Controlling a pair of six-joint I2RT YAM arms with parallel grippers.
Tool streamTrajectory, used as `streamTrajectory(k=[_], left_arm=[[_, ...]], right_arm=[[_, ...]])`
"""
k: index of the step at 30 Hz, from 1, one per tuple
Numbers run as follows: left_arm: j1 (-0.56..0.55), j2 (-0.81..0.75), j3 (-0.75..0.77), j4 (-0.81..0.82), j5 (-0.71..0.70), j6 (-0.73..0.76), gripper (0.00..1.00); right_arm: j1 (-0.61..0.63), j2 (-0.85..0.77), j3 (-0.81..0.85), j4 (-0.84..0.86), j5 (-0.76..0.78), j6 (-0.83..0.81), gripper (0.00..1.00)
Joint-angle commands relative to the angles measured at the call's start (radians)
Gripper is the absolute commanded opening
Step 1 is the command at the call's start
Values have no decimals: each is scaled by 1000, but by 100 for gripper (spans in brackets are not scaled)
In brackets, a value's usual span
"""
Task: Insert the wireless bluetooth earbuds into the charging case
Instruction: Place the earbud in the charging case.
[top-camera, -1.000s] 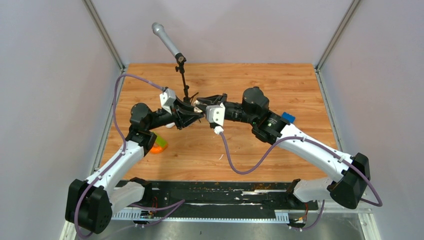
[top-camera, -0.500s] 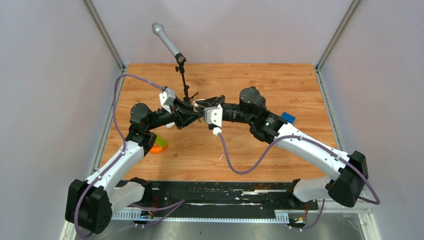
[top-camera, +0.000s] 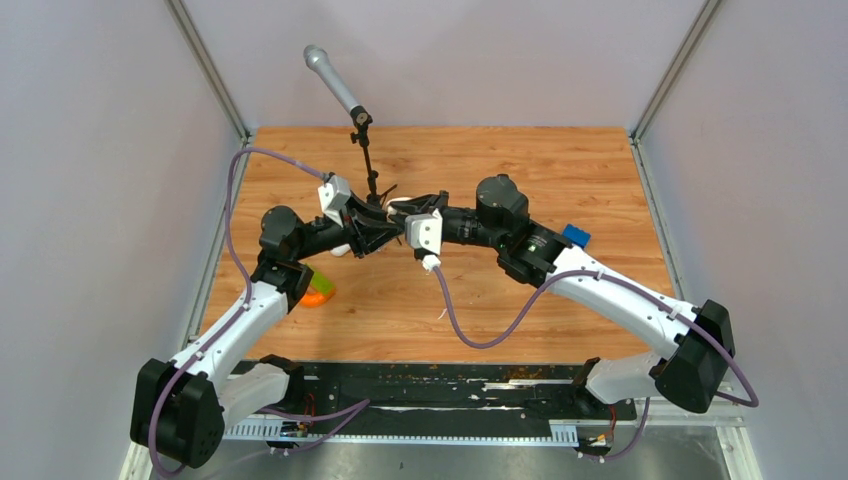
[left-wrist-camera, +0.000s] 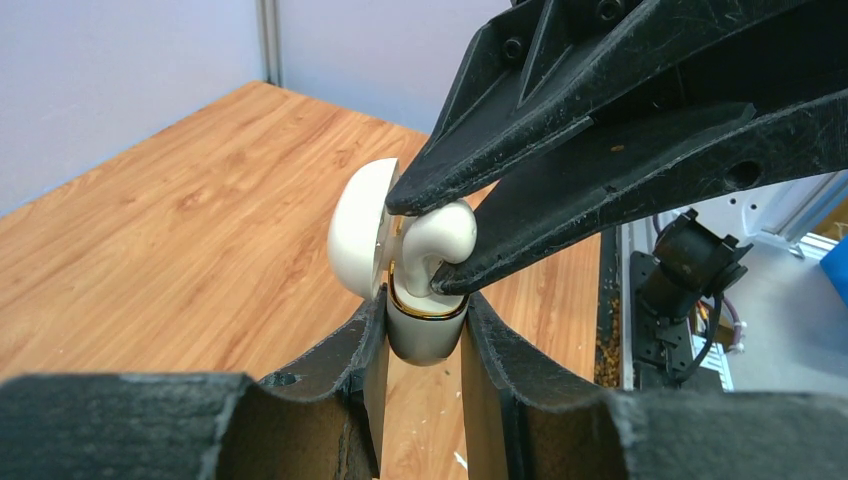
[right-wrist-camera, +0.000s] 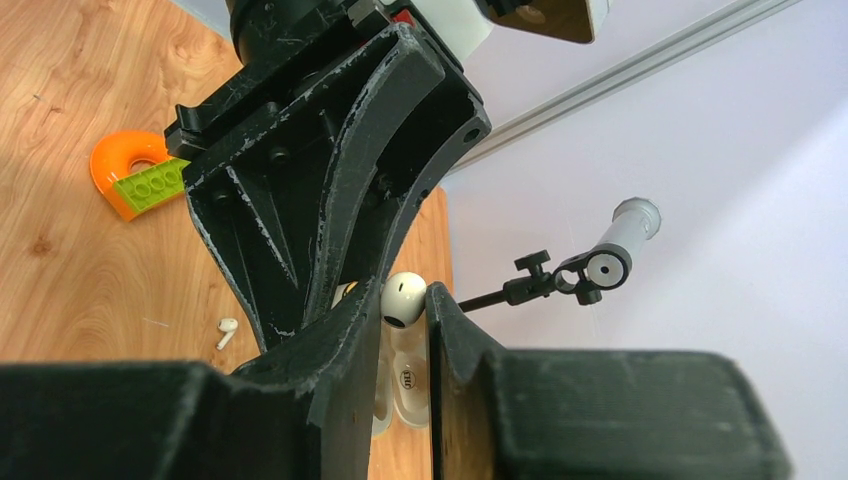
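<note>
We noted the left gripper (left-wrist-camera: 425, 308) clamped on the lower half of the charging case (left-wrist-camera: 425, 345). It held the case off the table (left-wrist-camera: 200, 230) at bottom centre of the left wrist view, lid hinged open toward the left. The right gripper (left-wrist-camera: 420, 245) reached in from the upper right, jaws pinched on one earbud (left-wrist-camera: 445, 230). The bud's lower end sat at the case's gold-rimmed mouth; we could not tell how deep. In the top view both grippers met just above frame centre, beside the microphone stand (top-camera: 366, 160). The right wrist view showed an orange ring (right-wrist-camera: 125, 160) at upper left and a small white piece (right-wrist-camera: 227, 328) at lower left, which we could not identify.
</note>
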Motion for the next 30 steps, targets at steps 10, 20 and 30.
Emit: streamTrajectory(k=[10, 20, 30], left_arm=[[-5, -25, 40, 59, -33, 1, 3], [-5, -30, 26, 62, -39, 6, 2], [-4, -33, 14, 72, -46, 4, 2]], right_arm=[[5, 33, 82, -71, 49, 48, 18], [5, 42, 143, -182, 90, 73, 32], [4, 55, 174, -216, 80, 99, 39]])
